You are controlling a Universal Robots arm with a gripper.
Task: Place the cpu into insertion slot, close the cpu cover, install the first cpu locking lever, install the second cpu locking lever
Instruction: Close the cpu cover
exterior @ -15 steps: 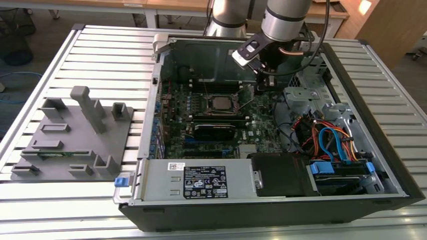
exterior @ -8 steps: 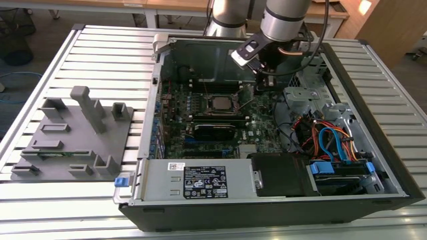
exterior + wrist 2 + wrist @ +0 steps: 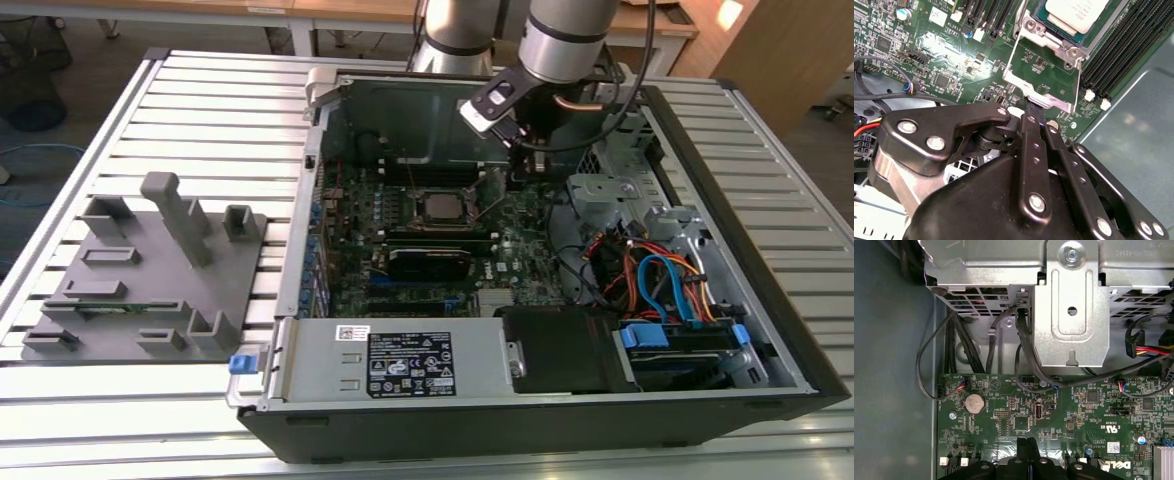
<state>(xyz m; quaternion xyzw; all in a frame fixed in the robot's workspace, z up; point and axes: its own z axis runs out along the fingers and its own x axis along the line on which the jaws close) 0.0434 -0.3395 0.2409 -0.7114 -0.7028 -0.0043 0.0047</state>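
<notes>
Claw (image 3: 523,170) first: it reaches down into the back of the open computer case (image 3: 534,425), and its 2 black fingers (image 3: 1029,145) are pressed together. In the second wrist view their tips (image 3: 1030,107) meet the free edge of the cpu cover (image 3: 1019,82). That edge is not pinched between them, only touched.

Everything stands on a slatted metal table (image 3: 134,110). The case lies on it with its side off. On the exterior view's left, just beside the case, sits a grey plastic fixture (image 3: 147,270) with upright posts. Inside the case, a silver box with a label (image 3: 387,360) lies along the near wall, and orange and blue cables (image 3: 661,275) bunch up towards the exterior view's right.

A green circuit board (image 3: 527,250) covers the floor of the case. In the first wrist view a metal bracket (image 3: 1071,305) sits above the board, with black cables looping under it.

Long black memory slots (image 3: 1119,55) run beside the insertion slot (image 3: 1051,40). The cover is swung open and tilted, with bare board showing through its window. The cpu (image 3: 1076,12) already sits in the insertion slot, silver top up. A coin battery (image 3: 974,402) lies on the board.
</notes>
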